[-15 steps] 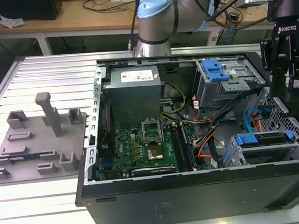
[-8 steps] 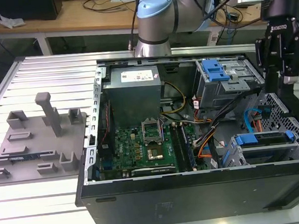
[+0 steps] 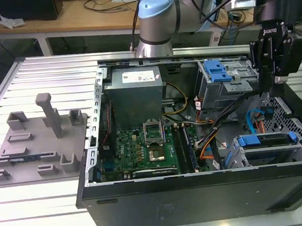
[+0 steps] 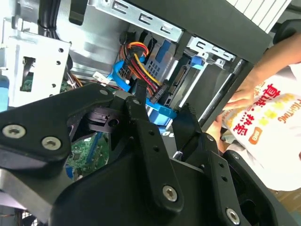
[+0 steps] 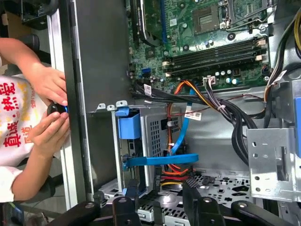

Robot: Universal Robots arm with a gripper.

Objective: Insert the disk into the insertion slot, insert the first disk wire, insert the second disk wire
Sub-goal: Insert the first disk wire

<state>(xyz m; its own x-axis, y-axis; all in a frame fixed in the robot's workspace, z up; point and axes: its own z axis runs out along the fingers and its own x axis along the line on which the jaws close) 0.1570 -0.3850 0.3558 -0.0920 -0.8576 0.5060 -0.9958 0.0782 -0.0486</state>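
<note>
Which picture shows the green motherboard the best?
The exterior view: nearly all of the green motherboard lies in sight inside the computer case. The first wrist view shows one part of it, with the memory sticks. The second wrist view shows a small green patch of it.

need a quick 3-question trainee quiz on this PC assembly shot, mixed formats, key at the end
1. True or false: the disk already sits in the slot.
2. Pick one. The tool is: A) open, gripping nothing; B) shut on a screwdriver; C) shut on a memory stick.
3. Fill in: in the first wrist view, the flat cable lying just ahead of the tool is coloured ___.

Key: 1 true; 2 A; 3 blue.
</note>
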